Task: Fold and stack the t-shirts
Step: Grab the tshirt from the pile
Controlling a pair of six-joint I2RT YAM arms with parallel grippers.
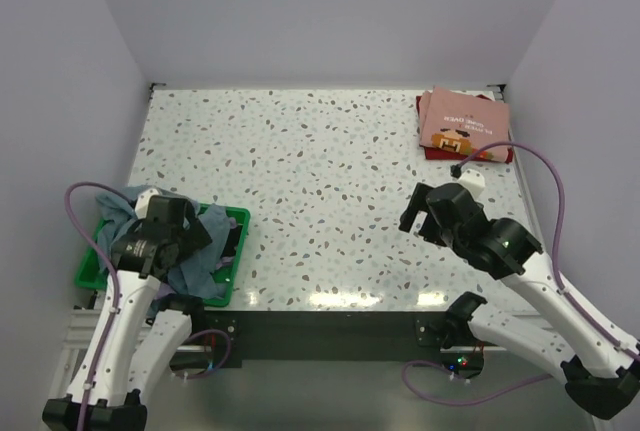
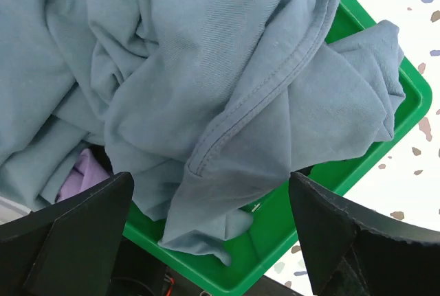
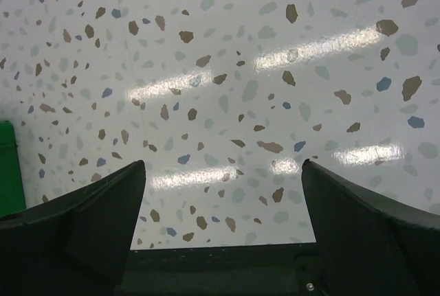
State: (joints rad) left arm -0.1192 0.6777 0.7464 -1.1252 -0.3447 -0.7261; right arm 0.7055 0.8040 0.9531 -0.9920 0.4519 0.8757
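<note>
A crumpled grey-blue t-shirt (image 1: pixel 200 251) (image 2: pixel 206 83) fills the green tray at the near left. A bit of a lavender t-shirt (image 2: pixel 81 172) shows beneath it. My left gripper (image 1: pixel 185 229) (image 2: pixel 213 180) hangs open just above the grey-blue heap, with its fingers either side of a hanging fold and not touching it. A folded pink t-shirt (image 1: pixel 462 119) with a small print lies on a dark red one (image 1: pixel 500 154) at the far right. My right gripper (image 1: pixel 422 213) (image 3: pixel 223 165) is open and empty over the bare table (image 3: pixel 227 69).
The speckled table (image 1: pixel 320 171) is walled at the back and on both sides. The tray's corner (image 3: pixel 5 165) shows at the left edge of the right wrist view. Dark cloth (image 1: pixel 232 241) lies in the tray's right part. Purple cables trail from both arms.
</note>
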